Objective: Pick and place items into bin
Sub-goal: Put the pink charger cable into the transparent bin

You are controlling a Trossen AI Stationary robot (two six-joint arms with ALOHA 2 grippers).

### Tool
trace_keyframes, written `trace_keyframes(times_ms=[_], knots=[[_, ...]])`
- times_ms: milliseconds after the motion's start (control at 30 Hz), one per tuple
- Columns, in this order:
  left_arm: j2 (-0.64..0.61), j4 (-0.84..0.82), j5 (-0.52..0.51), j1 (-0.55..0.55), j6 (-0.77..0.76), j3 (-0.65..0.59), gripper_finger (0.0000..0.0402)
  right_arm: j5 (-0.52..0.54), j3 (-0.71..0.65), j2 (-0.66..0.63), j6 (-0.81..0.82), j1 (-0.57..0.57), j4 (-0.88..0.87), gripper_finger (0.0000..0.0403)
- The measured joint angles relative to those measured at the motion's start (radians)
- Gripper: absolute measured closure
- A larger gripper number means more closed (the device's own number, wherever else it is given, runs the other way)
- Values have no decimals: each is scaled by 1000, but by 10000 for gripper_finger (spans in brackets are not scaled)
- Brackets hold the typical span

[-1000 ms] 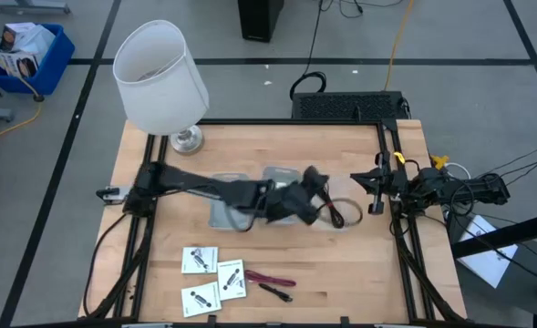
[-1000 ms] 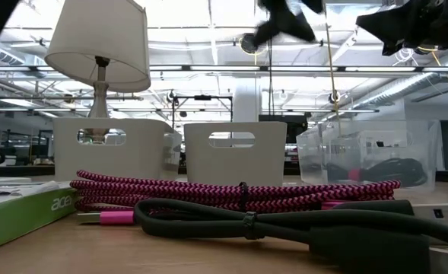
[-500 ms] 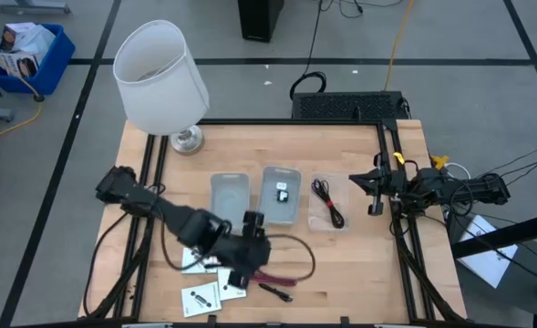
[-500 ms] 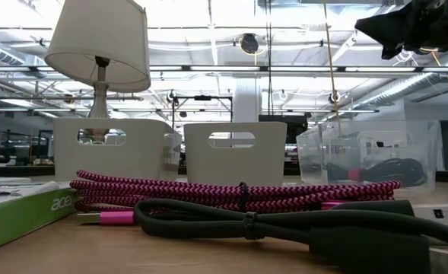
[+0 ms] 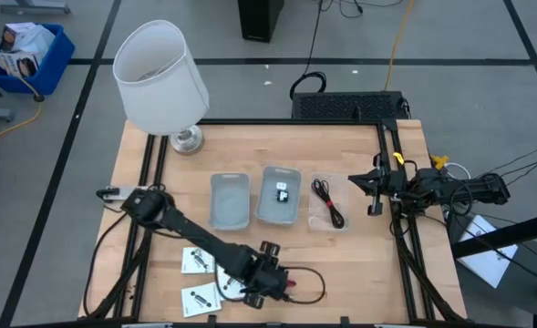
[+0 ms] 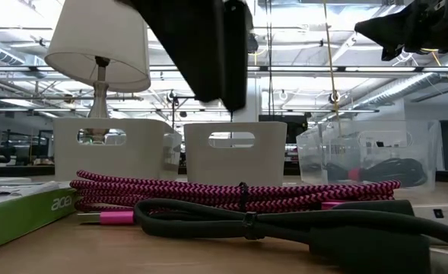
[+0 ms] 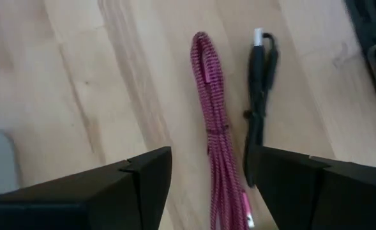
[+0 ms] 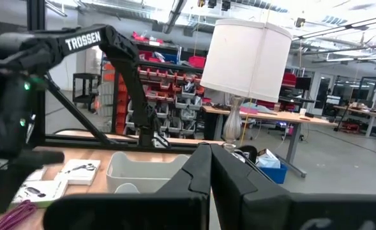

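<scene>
The left tool (image 7: 207, 185) hangs with fingers spread above the pink cable (image 7: 214, 121), beside a black cable (image 7: 259, 108); packets (image 5: 199, 261) lie nearby. The right tool (image 8: 210, 185), fingers pressed together, waits by the counter (image 5: 368, 264) edge. "TROSSEN" marks the arm; a green box (image 6: 18, 217) seems to read "ace".

Two dark, jointed arms, the left arm (image 8: 105, 45) lettered TROSSEN in white, with black cables trailing.

wooden table (image 5: 359, 264) carries lamp (image 5: 161, 77), three bins (image 5: 230, 200), packets (image 5: 198, 260), pink cable (image 7: 214, 134), black cable (image 7: 259, 108).

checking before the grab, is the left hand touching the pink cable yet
Apart. In the left wrist view the left hand is open, its fingers either side of the pink cable, with bare table visible between each finger and the cable.
</scene>
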Motion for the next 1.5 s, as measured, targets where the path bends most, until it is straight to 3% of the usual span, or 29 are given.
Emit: trace_keyframes(times_ms=[233, 1000, 1300, 1400, 1500], knots=[[26, 135, 89, 25, -34, 2, 188, 1, -1, 0, -3, 0, -1, 403], [94, 132, 42, 27, -90, -3, 188, 1, -2, 8, 0, 0, 8, 403], [106, 211, 89, 44, -90, -71, 189, 2, -2, 20, -1, 0, 16, 403], [106, 210, 108, 45, -74, -71, 211, 1, -2, 21, -3, 0, 22, 403], [102, 203, 113, 49, -51, -71, 266, 1, -2, 21, -3, 0, 23, 403]])
